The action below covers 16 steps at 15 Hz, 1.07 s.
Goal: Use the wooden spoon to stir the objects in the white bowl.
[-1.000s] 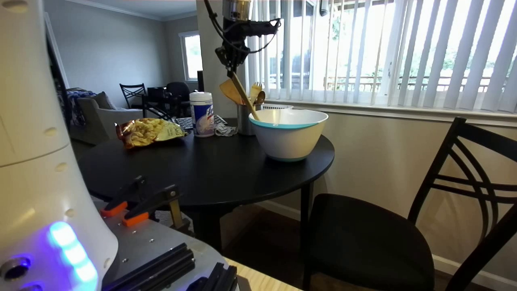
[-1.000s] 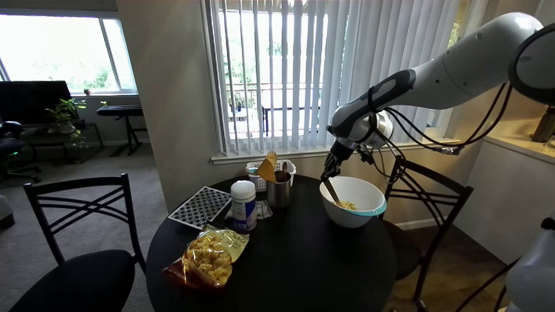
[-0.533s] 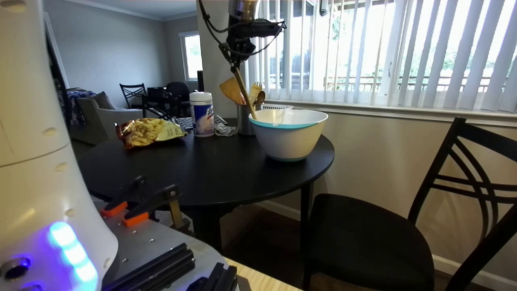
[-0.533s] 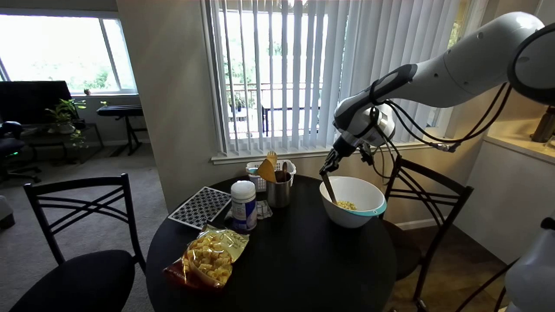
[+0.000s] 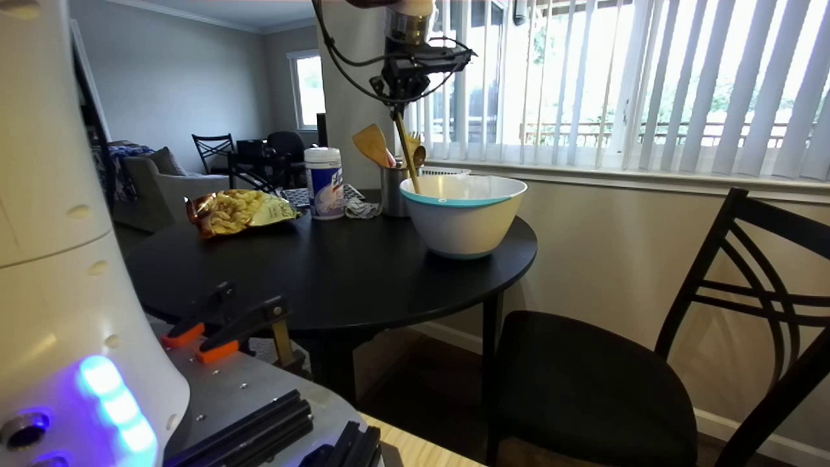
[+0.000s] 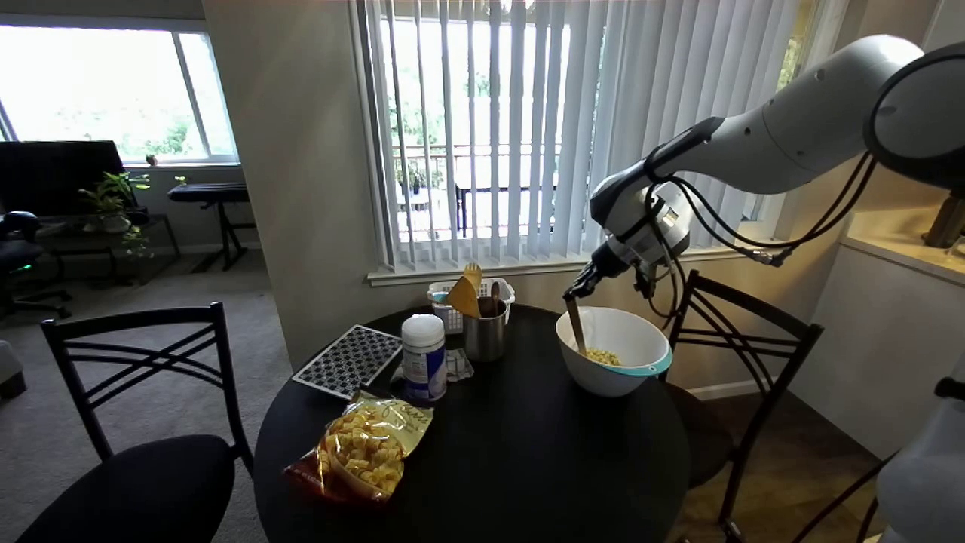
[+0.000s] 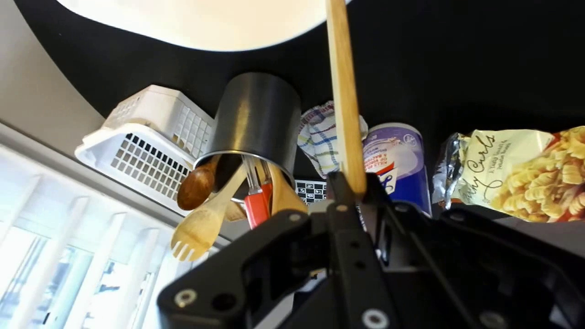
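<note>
In the wrist view, the wooden spoon [image 7: 344,91] is held at the upper end of its handle, and the fingers [image 7: 375,189] are clamped on it from both sides. The white bowl [image 7: 215,23] is seen only in part, at the upper edge. A metal holder [image 7: 258,114] with other utensils [image 7: 199,228] is seen nearby.

In an exterior view, the spoon is found inside the bowl, its handle tilted, its lower part set at the yellow pieces [image 6: 604,357]. How deep it is sunk among them cannot be told.

In an exterior view, the bowl is shown upright on the bench [image 5: 363,279]; the handle is seen steeply above the rim, and the contents are hidden by the wall. Whether the rim is touched cannot be told.

The stirring itself is judged to be the step in hand. For the next move, a slow sweep of the lower end through the pieces seems to be called for, with a firm grip, since the bowl could be pushed if its wall is pressed.
</note>
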### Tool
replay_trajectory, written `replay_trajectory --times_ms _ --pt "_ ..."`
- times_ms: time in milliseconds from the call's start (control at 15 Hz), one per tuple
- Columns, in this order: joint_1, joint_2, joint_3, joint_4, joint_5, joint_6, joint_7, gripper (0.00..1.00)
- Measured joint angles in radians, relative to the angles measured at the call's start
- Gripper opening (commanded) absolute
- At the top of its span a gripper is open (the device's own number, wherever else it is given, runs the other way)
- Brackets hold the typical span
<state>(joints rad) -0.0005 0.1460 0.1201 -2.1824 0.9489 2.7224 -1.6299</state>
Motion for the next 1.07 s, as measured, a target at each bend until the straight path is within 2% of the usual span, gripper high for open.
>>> replay_trajectory --times_ms 200,533,1067 --pt "0.0 0.014 0.002 0.001 0.1 0.051 -0.054 0.05" --pt "0.004 0.019 0.005 0.001 0.228 0.136 -0.06 0.05" --pt "0.031 0.08 0.031 0.03 0.421 0.405 -0.041 0.05"
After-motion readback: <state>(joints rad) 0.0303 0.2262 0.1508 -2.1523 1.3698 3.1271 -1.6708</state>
